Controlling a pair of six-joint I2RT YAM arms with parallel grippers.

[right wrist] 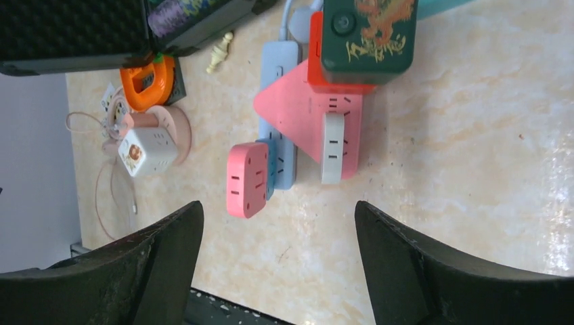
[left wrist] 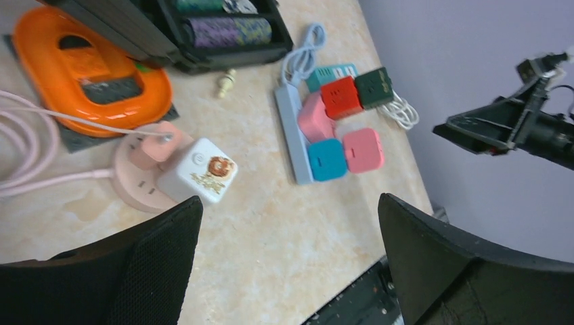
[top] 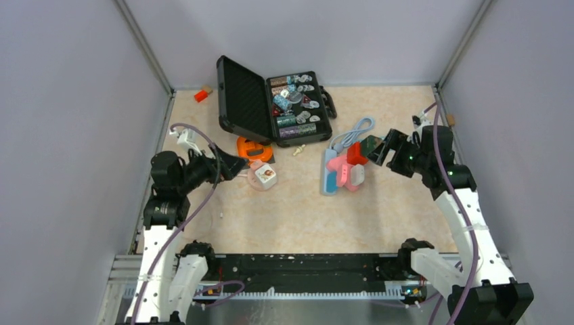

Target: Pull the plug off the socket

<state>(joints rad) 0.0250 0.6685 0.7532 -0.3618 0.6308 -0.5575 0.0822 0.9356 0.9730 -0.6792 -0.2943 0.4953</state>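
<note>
A blue-grey power strip lies right of centre with several cube plugs in it: pink, red, dark green and a white-faced pink one. The strip also shows in the right wrist view below the green cube. My right gripper is open and empty, just right of the green and red cubes; it also shows in the right wrist view. A round pink socket holds a white cube plug. My left gripper is open and empty beside it.
An open black case of small parts stands at the back. An orange device lies behind the round socket, with a pink cable looping left. A small red block sits in the far-left corner. Walls enclose the table.
</note>
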